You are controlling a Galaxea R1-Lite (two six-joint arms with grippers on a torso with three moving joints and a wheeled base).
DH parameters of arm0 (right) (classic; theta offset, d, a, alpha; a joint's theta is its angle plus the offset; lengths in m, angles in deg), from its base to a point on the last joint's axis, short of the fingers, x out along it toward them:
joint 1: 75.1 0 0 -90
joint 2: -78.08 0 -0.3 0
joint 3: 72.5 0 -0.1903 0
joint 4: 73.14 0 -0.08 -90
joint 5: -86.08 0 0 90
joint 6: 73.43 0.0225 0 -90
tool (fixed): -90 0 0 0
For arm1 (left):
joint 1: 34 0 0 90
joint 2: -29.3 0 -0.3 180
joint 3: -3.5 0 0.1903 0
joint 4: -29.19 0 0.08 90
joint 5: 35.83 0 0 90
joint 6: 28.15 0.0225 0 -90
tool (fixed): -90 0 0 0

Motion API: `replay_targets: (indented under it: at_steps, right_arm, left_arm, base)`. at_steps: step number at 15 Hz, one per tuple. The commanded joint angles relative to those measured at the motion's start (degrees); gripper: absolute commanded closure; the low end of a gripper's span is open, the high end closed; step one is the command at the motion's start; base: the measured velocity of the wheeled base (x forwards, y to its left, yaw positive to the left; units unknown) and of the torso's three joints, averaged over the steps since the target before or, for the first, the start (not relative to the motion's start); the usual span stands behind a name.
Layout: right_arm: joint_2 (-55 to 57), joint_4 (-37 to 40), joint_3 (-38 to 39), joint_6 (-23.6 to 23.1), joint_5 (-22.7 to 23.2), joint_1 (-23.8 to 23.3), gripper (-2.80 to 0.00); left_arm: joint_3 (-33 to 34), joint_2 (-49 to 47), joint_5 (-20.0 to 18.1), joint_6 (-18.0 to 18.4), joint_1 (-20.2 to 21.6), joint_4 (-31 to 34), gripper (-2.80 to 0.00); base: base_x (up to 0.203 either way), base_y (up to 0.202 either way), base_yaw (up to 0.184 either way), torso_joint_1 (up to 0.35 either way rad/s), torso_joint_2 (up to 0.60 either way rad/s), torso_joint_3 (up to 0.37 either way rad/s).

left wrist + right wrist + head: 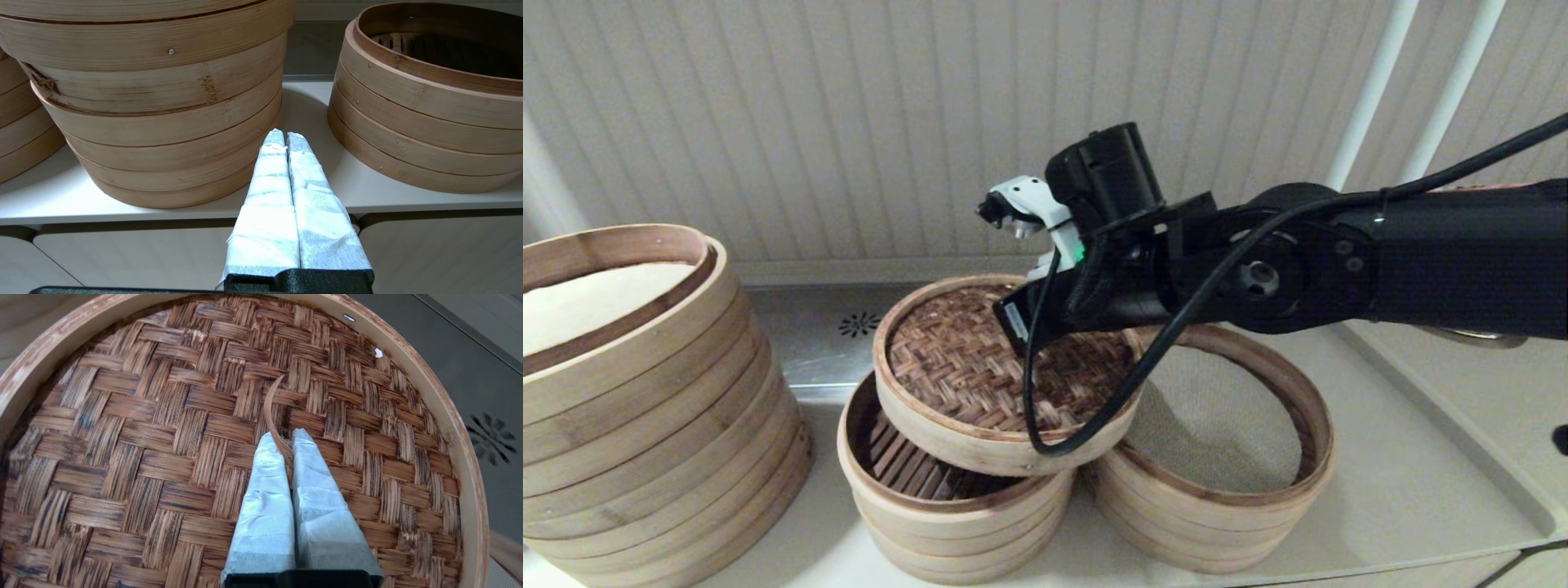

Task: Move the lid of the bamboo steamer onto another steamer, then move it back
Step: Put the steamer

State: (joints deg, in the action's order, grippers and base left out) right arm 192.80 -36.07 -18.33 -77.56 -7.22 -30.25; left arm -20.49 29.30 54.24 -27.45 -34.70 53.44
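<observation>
The bamboo steamer lid [964, 367], with its dark woven top and pale rim, hangs tilted above the back right part of the smallest steamer [915, 506]. That steamer's dark slatted floor [907, 465] shows in front of the lid. My right gripper [284, 437] is shut on the lid's thin loop handle [271, 412], near the middle of the weave [163, 437]. The lid's right edge overlaps the left rim of the cloth-lined steamer [1233, 506]. My left gripper [284, 136] is shut and empty. It sits low before the counter's front edge and does not show in the head view.
A much larger, taller steamer [645, 425] with a white inside stands at the left, close to the smallest steamer [408, 122]. Behind them lies a steel surface with a drain [859, 324]. White pipes [1372, 90] rise at the back right. My right arm's cable [1094, 425] loops over the lid.
</observation>
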Motion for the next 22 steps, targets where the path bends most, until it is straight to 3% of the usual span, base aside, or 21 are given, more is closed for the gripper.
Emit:
replay_targets:
  at_steps: [1, 8, 13, 22]
  right_arm:
    - [-4.33, 0.04, 3.20, 0.03, -0.04, -1.84, 0.00]
    - [-14.67, -0.32, 16.38, -0.04, 0.39, -11.13, 0.00]
    - [-18.49, -11.24, 28.29, -0.16, 0.74, -16.76, 0.00]
    - [-20.05, -19.33, 39.98, 0.01, 4.63, -22.34, 0.00]
  left_arm:
    - [0.01, -0.09, 0.01, 0.00, 0.00, -0.01, 0.00]
    - [0.01, -0.09, 0.01, 0.00, 0.00, -0.01, 0.00]
    - [0.01, -0.09, 0.01, 0.00, 0.00, -0.01, 0.00]
    - [0.01, -0.09, 0.01, 0.00, 0.00, -0.01, 0.00]
  base:
    - [0.000, 0.000, 0.000, 0.000, 0.00, 0.000]
    - [0.000, 0.000, 0.000, 0.000, 0.00, 0.000]
    - [0.000, 0.000, 0.000, 0.000, 0.00, 0.000]
    - [0.000, 0.000, 0.000, 0.000, 0.00, 0.000]
